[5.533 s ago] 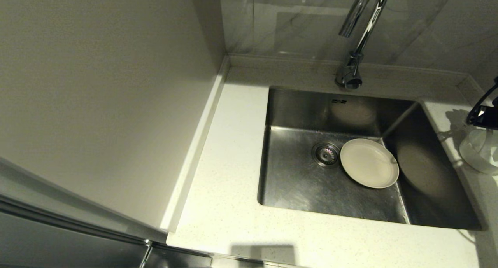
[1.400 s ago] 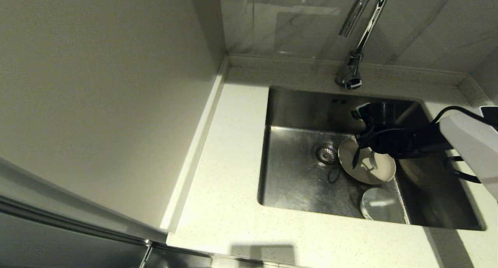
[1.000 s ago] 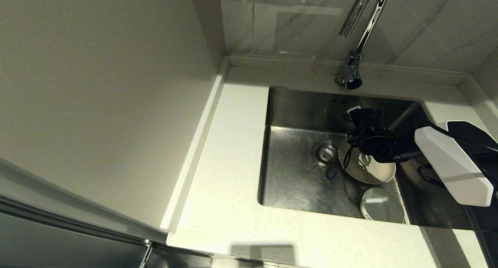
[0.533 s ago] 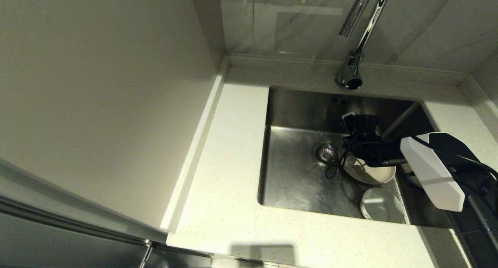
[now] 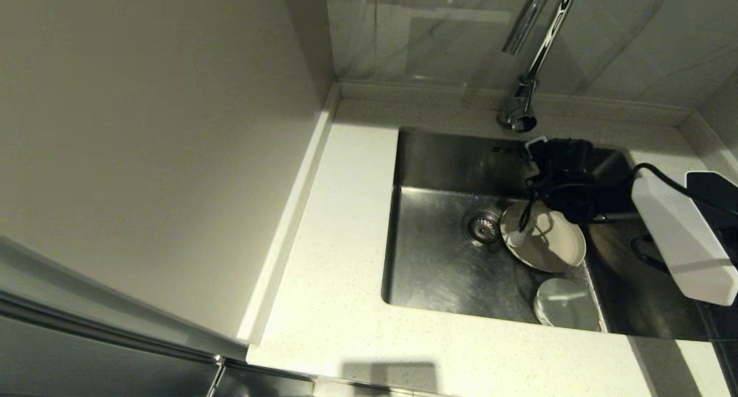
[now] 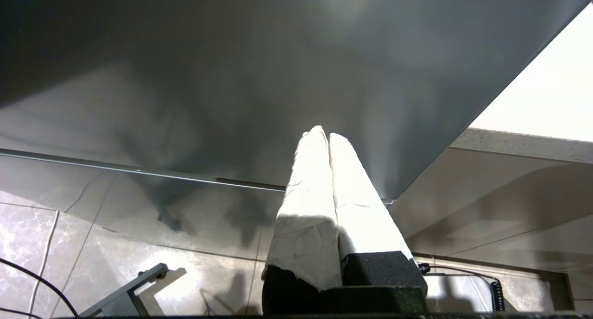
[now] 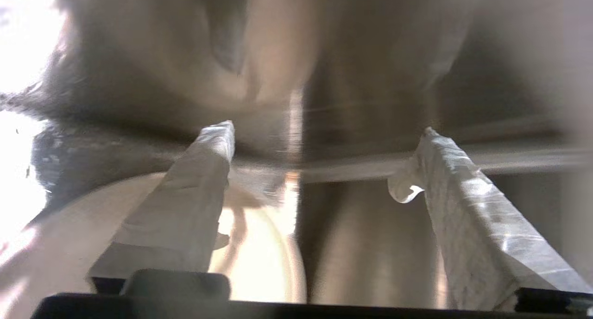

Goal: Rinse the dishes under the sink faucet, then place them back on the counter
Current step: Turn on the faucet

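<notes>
In the steel sink [image 5: 438, 276] a cream-white plate [image 5: 556, 250] lies right of the drain. A short white spoon [image 5: 517, 237] rests on the plate's left part. A small white bowl [image 5: 565, 310] sits in the sink by its front wall. My right gripper [image 5: 539, 149] hangs over the back of the basin, above and behind the plate, below the chrome faucet [image 5: 533, 45]. In the right wrist view the right gripper [image 7: 327, 129] is open with nothing between its fingers; the plate [image 7: 264, 272] shows below them. My left gripper [image 6: 324, 134] is shut and empty, parked low by a dark cabinet front.
The pale speckled counter [image 5: 340, 224] runs left of and in front of the sink, against a wall on the left. The round drain [image 5: 483, 227] lies left of the plate. A low backsplash rim [image 5: 415, 91] runs behind the faucet base [image 5: 517, 117].
My right gripper has opened and let the spoon go onto the plate. It has then lifted up and back toward the rear wall of the sink.
</notes>
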You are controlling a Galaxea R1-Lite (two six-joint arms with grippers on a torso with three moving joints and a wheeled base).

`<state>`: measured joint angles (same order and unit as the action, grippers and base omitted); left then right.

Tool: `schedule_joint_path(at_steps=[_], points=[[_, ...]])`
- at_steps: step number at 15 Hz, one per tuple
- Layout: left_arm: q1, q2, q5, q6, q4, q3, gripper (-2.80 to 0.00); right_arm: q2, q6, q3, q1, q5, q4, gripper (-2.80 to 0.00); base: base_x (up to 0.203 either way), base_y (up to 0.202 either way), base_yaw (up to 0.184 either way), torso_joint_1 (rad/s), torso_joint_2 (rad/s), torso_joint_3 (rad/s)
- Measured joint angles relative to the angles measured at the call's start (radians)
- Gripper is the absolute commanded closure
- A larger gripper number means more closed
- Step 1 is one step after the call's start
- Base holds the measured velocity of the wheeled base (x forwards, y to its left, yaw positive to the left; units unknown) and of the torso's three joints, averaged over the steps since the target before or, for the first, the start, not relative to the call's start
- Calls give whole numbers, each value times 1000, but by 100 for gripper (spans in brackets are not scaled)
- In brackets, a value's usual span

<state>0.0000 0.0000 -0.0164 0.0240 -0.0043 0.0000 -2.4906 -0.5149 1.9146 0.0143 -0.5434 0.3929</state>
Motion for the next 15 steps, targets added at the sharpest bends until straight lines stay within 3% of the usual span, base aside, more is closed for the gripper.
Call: schedule_joint_path(at_steps=[3,4,8,13,15], points=[[0,0,0,0,0,0,0,123,3,-106,-9,8,-64,-280,0,0,0,0,0,0],[0,0,0,0,0,0,0,170,5,-152,-12,12,-91,0,0,0,0,0,0,0],[0,0,0,0,0,0,0,358,35,-281,-15,20,-260,0,0,0,0,0,0,0],[0,0,0,0,0,0,0,559,135,-340,4,44,-708,0,0,0,0,0,0,0],[0,0,0,0,0,0,0,589,158,-372,8,39,-778,0,0,0,0,0,0,0]])
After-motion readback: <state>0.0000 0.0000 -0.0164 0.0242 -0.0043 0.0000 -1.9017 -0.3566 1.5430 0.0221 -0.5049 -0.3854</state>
